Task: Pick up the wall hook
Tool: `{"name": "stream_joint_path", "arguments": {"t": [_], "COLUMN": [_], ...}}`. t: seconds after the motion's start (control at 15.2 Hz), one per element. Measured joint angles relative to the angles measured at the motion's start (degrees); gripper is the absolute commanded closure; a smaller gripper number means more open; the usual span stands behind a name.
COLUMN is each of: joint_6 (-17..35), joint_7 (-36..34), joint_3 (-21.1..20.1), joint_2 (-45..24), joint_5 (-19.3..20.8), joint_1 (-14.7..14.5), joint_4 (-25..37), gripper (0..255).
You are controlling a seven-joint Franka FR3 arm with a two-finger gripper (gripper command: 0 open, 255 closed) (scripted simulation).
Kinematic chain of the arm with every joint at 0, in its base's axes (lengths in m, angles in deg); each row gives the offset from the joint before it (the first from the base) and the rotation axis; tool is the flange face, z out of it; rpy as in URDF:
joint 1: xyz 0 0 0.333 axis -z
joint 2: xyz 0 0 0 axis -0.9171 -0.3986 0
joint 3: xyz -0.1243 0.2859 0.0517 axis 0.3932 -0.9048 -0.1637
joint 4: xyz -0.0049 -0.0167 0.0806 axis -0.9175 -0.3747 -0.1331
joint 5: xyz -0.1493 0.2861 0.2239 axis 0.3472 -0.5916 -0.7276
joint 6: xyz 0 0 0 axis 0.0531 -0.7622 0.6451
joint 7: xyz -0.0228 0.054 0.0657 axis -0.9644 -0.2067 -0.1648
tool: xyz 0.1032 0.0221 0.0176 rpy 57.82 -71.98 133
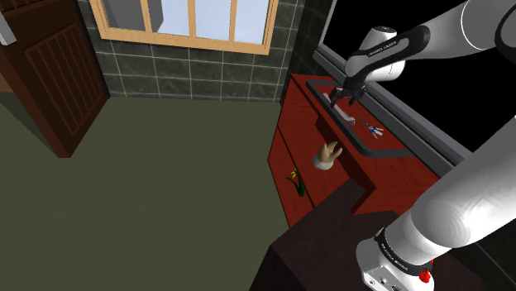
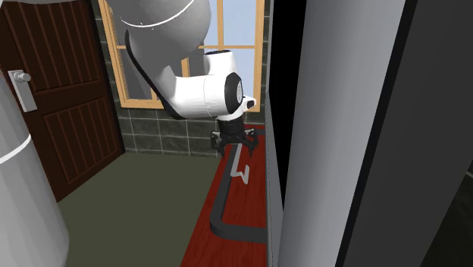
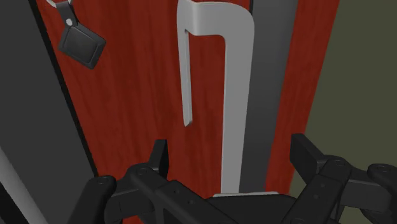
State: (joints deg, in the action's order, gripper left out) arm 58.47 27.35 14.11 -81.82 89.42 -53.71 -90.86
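The wall hook (image 3: 236, 95) is a grey, flat, J-shaped bar lying on the red wooden top (image 3: 146, 95), close to the dark rim (image 3: 270, 95) of a shallow tray. My gripper (image 3: 232, 156) hangs just above it, open; the black fingers (image 3: 159, 156) stand on either side of the hook's long shaft without touching it. From the shoulder view the gripper (image 1: 346, 97) is over the far end of the hook (image 1: 347, 116). In the second exterior view the gripper (image 2: 233, 142) sits right above the hook (image 2: 242, 163).
A black key fob (image 3: 83, 46) with keys (image 1: 372, 129) lies in the same tray (image 2: 220, 205), just beyond the hook. A beige object (image 1: 328, 155) and a small green-orange item (image 1: 296, 180) sit on the red cabinet's lower shelves. A light tan wooden window frame (image 1: 389, 99) borders the far side.
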Motion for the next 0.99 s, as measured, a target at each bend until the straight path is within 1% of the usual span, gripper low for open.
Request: {"name": "stream_joint_path", "arguments": {"t": [0.13,0.2,0.86,0.99], "joint_6": [1.2,1.5,2.0,1.0], "joint_7": [0.2,0.2,0.3,0.2], "joint_3": [0.0,0.0,-0.1,0.0], "joint_2": [-0.9,-1.1,-1.2,-0.6], "joint_5": [-0.4,-0.4,-0.6,-0.3], "joint_1": [0.1,0.1,0.0,0.0], "joint_4": [-0.4,-0.5,-0.2,-0.2], "gripper": [0,255,255,255]}}
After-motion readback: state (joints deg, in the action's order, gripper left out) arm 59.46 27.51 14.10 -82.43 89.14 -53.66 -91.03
